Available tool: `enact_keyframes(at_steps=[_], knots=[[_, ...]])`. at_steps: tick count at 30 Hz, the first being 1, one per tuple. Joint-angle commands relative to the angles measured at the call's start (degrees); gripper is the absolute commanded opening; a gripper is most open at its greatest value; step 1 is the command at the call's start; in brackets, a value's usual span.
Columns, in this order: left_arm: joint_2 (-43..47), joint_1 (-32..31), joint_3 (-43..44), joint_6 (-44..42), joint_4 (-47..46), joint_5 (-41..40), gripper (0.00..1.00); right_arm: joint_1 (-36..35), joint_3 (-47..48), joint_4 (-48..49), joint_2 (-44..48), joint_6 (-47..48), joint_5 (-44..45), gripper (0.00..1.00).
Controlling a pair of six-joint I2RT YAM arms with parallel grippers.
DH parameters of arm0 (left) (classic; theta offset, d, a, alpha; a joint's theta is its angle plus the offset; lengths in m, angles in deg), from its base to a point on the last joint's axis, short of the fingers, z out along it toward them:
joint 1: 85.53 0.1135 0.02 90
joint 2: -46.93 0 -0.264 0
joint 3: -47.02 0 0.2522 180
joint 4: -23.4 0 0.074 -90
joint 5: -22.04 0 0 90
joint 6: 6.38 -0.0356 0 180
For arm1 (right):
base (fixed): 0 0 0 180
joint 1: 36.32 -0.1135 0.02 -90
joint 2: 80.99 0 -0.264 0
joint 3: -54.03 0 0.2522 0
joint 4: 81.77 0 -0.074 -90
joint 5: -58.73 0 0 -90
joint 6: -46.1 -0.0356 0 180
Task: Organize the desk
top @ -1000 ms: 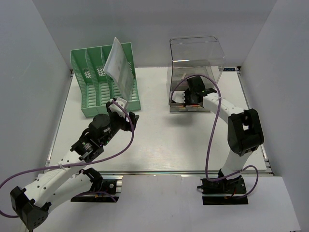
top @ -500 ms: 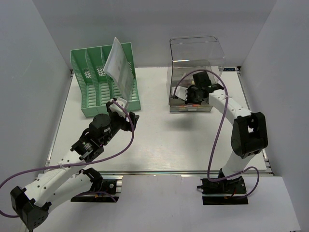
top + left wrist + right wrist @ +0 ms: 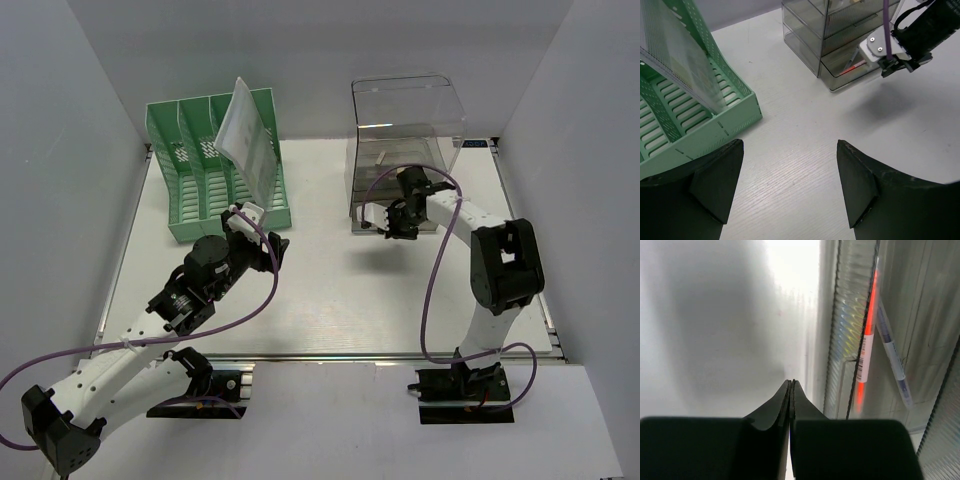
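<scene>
Desk (image 3: 330, 290): big white matte top, lies under the clear drawer box (image 3: 405, 130) and runs out from it to the near edge, where a metal rail (image 3: 330, 357) sits, well in front of the box. Both arm bases are bolted nearer than the rail.

L gripper (image 3: 789, 150): fingers wide apart, nothing between them, only bare desk showing in the gap. It hangs over the desk, well left of the box and nearer than it, pointing roughly twd the box. Purple cable (image 3: 265, 300) loops off the L arm.

R gripper (image 3: 791, 385): fingertips pressed together, nothing clamped. It's above the desk just in front of the box's bottom drawer (image 3: 852, 80), w/ its shadow on the desk under it. Touching the drawer front or not: can't tell. Another purple cable (image 3: 432, 300) runs along the R arm.

Bottom drawer sticks out a little past the drawers above it. Inside it, seen thru the clear plastic: orange-red pen (image 3: 867, 340) w/ a barcode label, and a blue-grey pen (image 3: 892, 360) just beside it, both lying flat.

Green slotted file rack (image 3: 215, 195): on the desk left of the box, clearly apart from it, about as far back. A clear sleeve w/ paper (image 3: 247, 140) stands tilted in the rack slot closest to the box.
</scene>
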State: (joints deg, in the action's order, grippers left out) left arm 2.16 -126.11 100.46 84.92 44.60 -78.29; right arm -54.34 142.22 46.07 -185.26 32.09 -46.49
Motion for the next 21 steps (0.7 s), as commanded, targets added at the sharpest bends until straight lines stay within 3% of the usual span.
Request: enact_keyframes(at_steps=[1,9,21], knots=[[0.92,0.06,-0.31,-0.25,-0.32,1.19,0.85,-0.35,-2.09,9.01,-1.02,-4.25,4.05,0.00],[0.74,0.06,-0.13,-0.33,-0.32,1.19,0.85,-0.44,-5.43,29.41,-3.49,-9.18,13.81,0.00],[0.30,0.06,-0.31,-0.51,-0.24,0.49,0.85,-0.79,-5.53,40.93,-5.68,-11.21,18.38,0.00]])
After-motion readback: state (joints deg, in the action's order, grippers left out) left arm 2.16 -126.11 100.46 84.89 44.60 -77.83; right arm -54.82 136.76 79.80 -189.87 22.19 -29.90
